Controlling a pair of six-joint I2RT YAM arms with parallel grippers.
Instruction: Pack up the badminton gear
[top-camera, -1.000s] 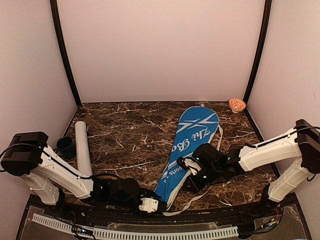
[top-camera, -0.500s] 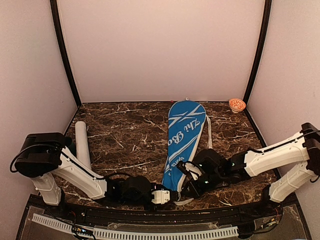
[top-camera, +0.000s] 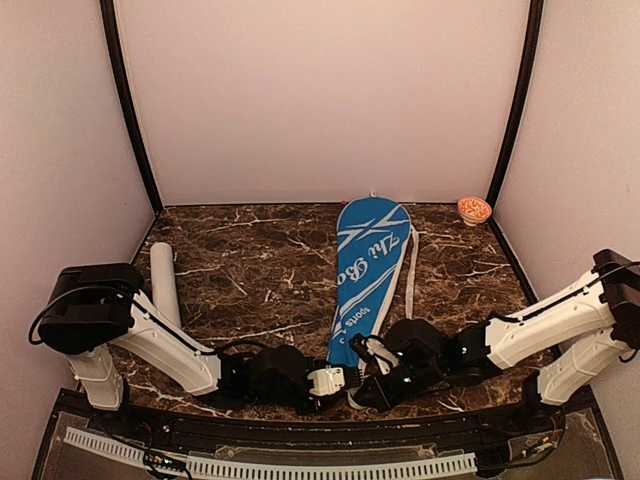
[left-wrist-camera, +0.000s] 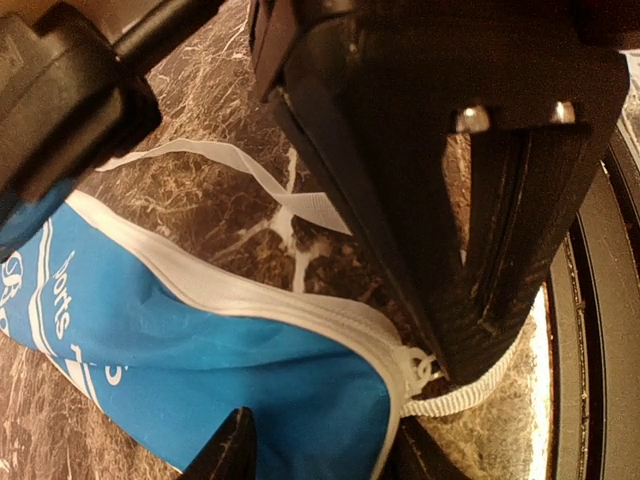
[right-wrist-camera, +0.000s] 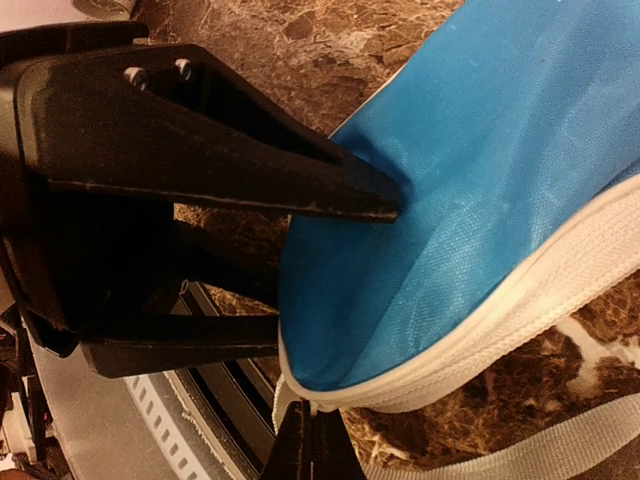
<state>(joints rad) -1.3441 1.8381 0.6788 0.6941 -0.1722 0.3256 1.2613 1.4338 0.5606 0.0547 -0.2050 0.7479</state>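
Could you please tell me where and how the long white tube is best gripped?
Probably grip the white tube at its exposed middle, from straight above, fingers across its narrow width: it lies flat and the left arm covers its near end.

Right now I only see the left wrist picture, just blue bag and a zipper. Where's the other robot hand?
Observer: The right gripper is pinching the racket cover at its near end.
Operator: Which way is the bag lying?
Observer: Seen from above, it lies lengthwise, narrow end near, wide end far.
Operator: Is anything else out there to pack?
Observer: A white tube lies at the far left, apart from the cover.
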